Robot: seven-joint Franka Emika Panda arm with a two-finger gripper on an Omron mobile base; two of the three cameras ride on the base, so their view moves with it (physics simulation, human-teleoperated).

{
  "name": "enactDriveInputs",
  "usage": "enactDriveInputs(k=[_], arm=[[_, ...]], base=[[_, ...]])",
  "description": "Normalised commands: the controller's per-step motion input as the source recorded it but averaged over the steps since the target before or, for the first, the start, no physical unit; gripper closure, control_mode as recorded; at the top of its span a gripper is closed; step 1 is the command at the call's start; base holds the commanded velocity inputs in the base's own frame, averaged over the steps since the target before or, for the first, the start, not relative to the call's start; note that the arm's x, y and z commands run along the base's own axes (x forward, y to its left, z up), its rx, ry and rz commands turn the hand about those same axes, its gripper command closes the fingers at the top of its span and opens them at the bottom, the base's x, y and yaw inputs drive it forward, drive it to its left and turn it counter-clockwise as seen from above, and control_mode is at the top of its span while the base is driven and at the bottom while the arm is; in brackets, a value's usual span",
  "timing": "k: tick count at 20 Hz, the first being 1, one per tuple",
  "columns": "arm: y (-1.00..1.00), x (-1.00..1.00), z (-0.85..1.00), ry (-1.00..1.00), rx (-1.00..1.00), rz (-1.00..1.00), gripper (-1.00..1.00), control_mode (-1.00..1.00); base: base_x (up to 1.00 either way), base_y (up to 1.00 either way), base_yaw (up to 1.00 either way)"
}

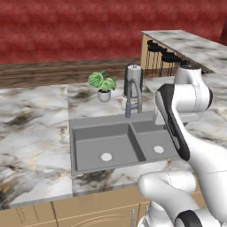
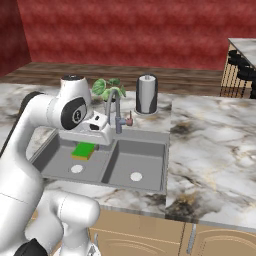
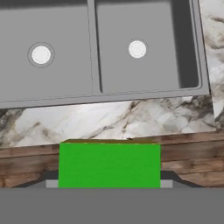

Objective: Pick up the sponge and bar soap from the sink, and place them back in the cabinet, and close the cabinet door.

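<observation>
The sponge [image 3: 109, 165] is pinched in the pincer [image 3: 109, 181] and is held above the sink [image 2: 150, 187], over its left basin in the right base view. Both basins are set in the marble table [image 1: 31, 133], beside a tall faucet [image 2: 116, 112].

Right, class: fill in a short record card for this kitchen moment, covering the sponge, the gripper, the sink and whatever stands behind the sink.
sponge: green sponge held between the gripper's fingertips, raised above the sink
gripper: gripper shut on the sponge
sink: dark grey double-basin sink, a white drain in each basin, both basin floors bare in the hand view
faucet: steel faucet at the back rim
behind sink: potted plant and paper towel roll on the marble counter
</observation>
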Motion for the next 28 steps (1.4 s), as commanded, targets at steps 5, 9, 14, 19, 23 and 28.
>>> enactDriveInputs(k=[5, 9, 14, 19, 23, 28], arm=[[0.47, -0.2, 0.22, 0.0, -0.02, 0.0, 1.0, -1.0], [0.33, -0.01, 0.23, 0.0, 0.0, 0.0, 1.0, -1.0], [0.1, 0.0, 0.2, 0.0, 0.0, 0.0, 1.0, -1.0], [0.0, 0.0, 0.18, 0.0, 0.0, 0.0, 1.0, -1.0], [0.0, 0.0, 0.17, 0.0, 0.0, 0.0, 1.0, -1.0], [0.0, 0.0, 0.05, 0.0, 0.0, 0.0, 1.0, 1.0]], base=[[0.0, 0.0, 0.0], [0.0, 0.0, 0.0], [0.0, 0.0, 0.0], [0.0, 0.0, 0.0], [0.0, 0.0, 0.0], [0.0, 0.0, 0.0]])
